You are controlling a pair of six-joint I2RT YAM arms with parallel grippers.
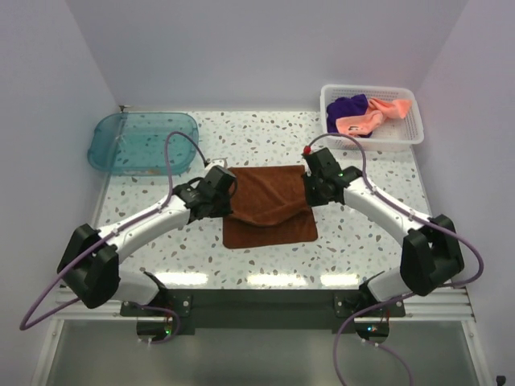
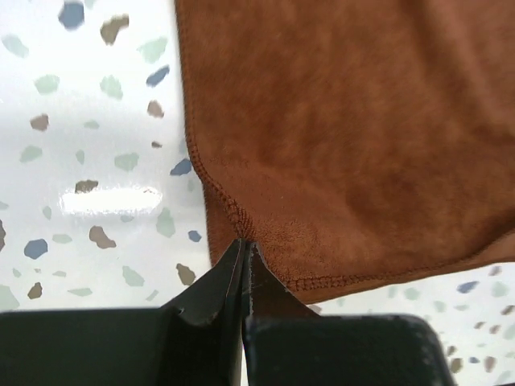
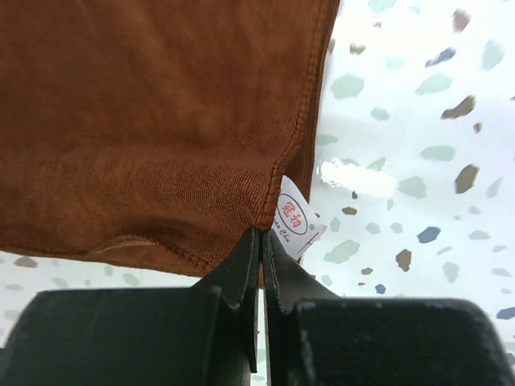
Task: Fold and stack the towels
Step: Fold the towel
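We're mid-fold on the brown towel (image 1: 269,229) in the middle of the counter (image 1: 362,241), left gripper (image 2: 244,245) and right gripper (image 3: 261,236) each pinched tight on a far corner. Next, we reckon: carry both corners evenly to the near edge.

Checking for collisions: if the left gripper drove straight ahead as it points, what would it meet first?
The left gripper is shut on the brown towel, so cloth comes first; the right gripper may lie beyond, depth unclear.
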